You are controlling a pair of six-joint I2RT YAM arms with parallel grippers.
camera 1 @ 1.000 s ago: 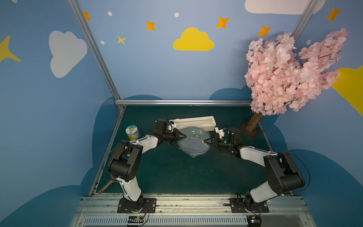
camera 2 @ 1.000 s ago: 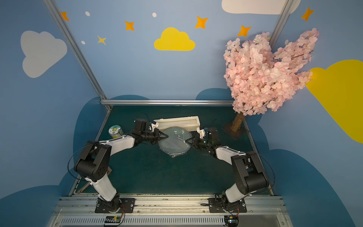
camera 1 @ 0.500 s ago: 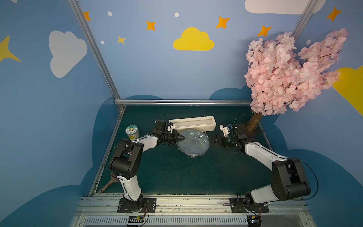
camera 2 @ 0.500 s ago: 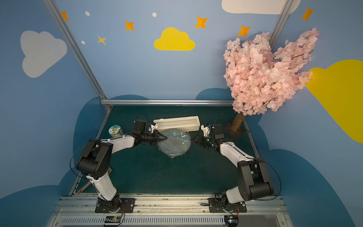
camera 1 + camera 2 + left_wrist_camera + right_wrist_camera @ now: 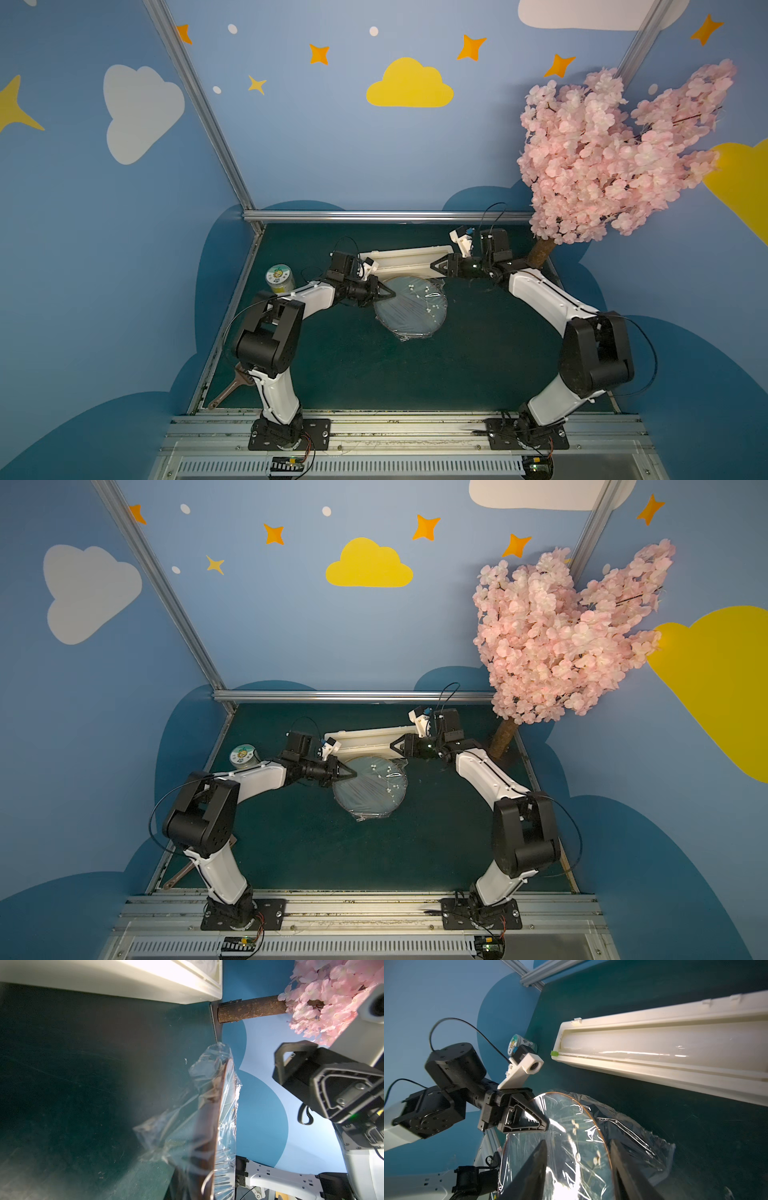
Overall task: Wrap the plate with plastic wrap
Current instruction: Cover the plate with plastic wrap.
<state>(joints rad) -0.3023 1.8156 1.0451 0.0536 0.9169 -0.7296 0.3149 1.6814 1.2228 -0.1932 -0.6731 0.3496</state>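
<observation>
The grey-blue plate (image 5: 409, 309) (image 5: 370, 787) (image 5: 566, 1126) is covered in crinkled plastic wrap (image 5: 432, 296) (image 5: 633, 1132) (image 5: 166, 1126). Loose film bunches under its brown underside (image 5: 209, 1126). My left gripper (image 5: 390, 296) (image 5: 353, 775) (image 5: 547, 1124) is shut on the plate's left rim, film included, and the plate sits tilted. My right gripper (image 5: 432, 266) (image 5: 390, 746) (image 5: 577, 1142) is open. It hovers just behind the plate's far right edge and touches nothing.
The long cream dispenser box (image 5: 407, 259) (image 5: 664, 1053) lies right behind the plate. A yellow-lidded jar (image 5: 279, 278) (image 5: 243, 756) stands at the left edge of the mat. The pink blossom tree (image 5: 602, 153) rises at the back right on its trunk (image 5: 542, 251).
My right gripper has let go of the plate's right rim, opened and drawn back toward the far right. The left gripper has kept its grip.
</observation>
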